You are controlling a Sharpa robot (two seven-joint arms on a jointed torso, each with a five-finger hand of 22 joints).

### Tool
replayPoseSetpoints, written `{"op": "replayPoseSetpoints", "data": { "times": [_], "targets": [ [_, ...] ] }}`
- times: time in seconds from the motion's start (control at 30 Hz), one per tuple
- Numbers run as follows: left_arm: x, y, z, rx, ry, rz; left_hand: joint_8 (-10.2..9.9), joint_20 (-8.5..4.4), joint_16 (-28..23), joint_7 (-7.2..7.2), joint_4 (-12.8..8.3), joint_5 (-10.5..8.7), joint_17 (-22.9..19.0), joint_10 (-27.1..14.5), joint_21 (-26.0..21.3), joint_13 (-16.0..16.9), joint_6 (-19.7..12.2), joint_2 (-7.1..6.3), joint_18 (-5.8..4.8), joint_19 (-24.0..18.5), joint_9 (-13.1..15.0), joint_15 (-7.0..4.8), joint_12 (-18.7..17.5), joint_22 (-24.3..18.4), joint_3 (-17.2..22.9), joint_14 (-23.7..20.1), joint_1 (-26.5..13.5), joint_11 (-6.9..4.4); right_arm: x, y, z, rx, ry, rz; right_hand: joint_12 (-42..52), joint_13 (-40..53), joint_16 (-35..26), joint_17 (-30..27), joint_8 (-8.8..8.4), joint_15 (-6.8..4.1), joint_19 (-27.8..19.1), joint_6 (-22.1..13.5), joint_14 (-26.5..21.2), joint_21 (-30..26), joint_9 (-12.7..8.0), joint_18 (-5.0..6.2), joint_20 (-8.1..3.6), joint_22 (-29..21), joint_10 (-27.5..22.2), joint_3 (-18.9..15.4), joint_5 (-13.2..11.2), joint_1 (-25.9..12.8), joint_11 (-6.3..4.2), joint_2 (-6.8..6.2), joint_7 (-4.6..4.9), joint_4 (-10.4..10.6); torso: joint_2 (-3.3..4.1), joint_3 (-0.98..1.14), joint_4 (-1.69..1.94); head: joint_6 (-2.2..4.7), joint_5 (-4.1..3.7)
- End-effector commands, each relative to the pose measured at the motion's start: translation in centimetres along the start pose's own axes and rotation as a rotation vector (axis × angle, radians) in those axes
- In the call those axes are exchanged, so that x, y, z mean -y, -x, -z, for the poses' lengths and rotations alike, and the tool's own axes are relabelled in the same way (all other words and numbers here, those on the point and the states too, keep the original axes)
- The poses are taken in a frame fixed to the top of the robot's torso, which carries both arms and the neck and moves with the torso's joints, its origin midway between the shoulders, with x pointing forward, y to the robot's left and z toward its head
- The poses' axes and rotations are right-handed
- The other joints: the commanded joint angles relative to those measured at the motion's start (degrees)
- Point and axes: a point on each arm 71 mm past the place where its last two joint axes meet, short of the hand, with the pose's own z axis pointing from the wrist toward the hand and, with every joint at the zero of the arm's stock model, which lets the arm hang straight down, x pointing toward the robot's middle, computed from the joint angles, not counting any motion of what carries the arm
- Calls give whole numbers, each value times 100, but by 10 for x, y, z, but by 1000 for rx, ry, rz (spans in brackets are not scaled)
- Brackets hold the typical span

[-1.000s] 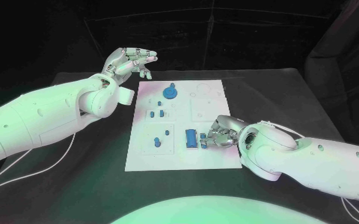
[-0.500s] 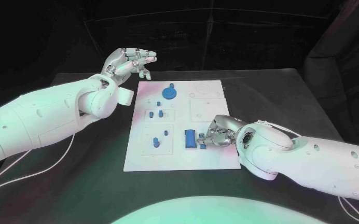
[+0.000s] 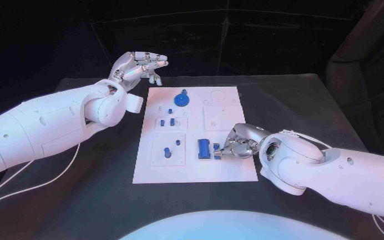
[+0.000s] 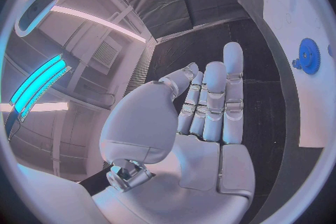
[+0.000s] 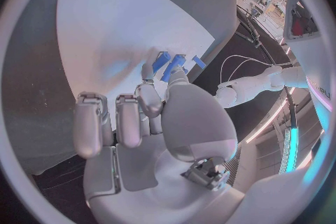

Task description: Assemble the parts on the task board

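A black table [image 3: 304, 101] carries everything; a thin white cable [image 3: 48, 176] lies near its left edge, and dark curtains [image 3: 240, 40] hang behind its far edge

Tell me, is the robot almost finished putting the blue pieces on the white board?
Partly. A blue gear and several small blue parts already sit on the task board. The right hand touches a small blue piece beside the long blue block. The left hand hovers open, holding nothing.

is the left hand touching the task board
Apart. The head view shows the left hand raised beyond the task board's far left corner, dark table between them.
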Motion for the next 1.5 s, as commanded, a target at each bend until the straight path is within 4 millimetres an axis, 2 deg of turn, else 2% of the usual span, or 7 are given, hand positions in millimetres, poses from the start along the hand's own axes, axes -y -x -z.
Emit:
{"op": "replayPoseSetpoints", "data": {
  "times": [0.03, 0.4, 0.73, 0.93, 1.2, 1.5],
  "targets": [
    [1, -1, 0, -8, -3, 7, 32, -12, -15, -21, -15, 38, -5, -35, -17, -4, 3, 58, 83, -34, 1, 17, 31, -9, 11, -36, 16, 13, -3, -1, 3, -37, 57, 9, -20, 2, -4, 32, 18, -11, 115, -50, 329, -22, 9, -44, -38, 928, 13, -28, -36, -8, -7, -17, 5, -11, 2, -2, -13, 9, -9],
    [1, -1, -1, -9, -3, 8, 32, -12, -15, -21, -15, 38, -5, -35, -17, -4, 3, 58, 83, -34, 1, 17, 31, -9, 11, -36, 16, 13, 4, -2, 0, -66, 38, 26, -21, 13, -8, 32, 41, -7, 112, -78, 328, -26, 39, -43, -35, 927, 7, -20, -21, 257, -4, 40, 9, -102, 8, -4, 13, 5, -30],
    [1, -1, -1, -9, -2, 8, 32, -12, -15, -21, -15, 38, -5, -35, -17, -4, 3, 58, 83, -34, 1, 17, 31, -9, 11, -36, 16, 13, 7, -3, -7, -71, 14, 55, -37, 15, -13, 31, 69, -6, 107, -103, 328, -33, 71, -41, -33, 925, -4, -6, 32, 616, -2, 100, 14, -301, 10, -3, 4, -27, -4],
    [1, -2, -1, -9, -2, 8, 32, -12, -15, -21, -15, 38, -5, -35, -17, -4, 3, 58, 83, -34, 1, 17, 31, -9, 11, -36, 16, 13, 10, -2, -11, -51, -3, 56, -25, 27, -10, 37, 82, -6, 111, -96, 330, -30, 82, -43, -32, 929, 4, -21, 46, 591, 0, 190, 17, -267, 7, 0, 13, -33, -2],
    [0, -2, -2, -10, -1, 8, 39, -13, -15, -19, -22, 39, -16, -41, -20, -4, -2, 62, 83, -33, -1, 17, 38, -11, 16, -41, 23, 14, 10, -4, -14, -82, -8, 63, -38, 19, -15, 29, 82, -5, 98, -108, 328, -44, 84, -38, -32, 914, -1, -44, 52, 597, 0, 178, 17, -273, 0, -3, -2, -34, 5],
    [0, -2, -2, -12, 2, 9, 39, -13, -15, -19, -22, 39, -16, -41, -20, -4, -2, 62, 83, -33, -1, 17, 38, -11, 16, -41, 23, 14, 11, -9, -15, -147, -19, 73, -79, 0, -39, -3, 79, -1, 66, -157, 320, -77, 94, -27, -28, 880, -32, -68, 75, 824, 5, 136, 25, -443, 5, -4, -1, -30, -4]
  ]
}}
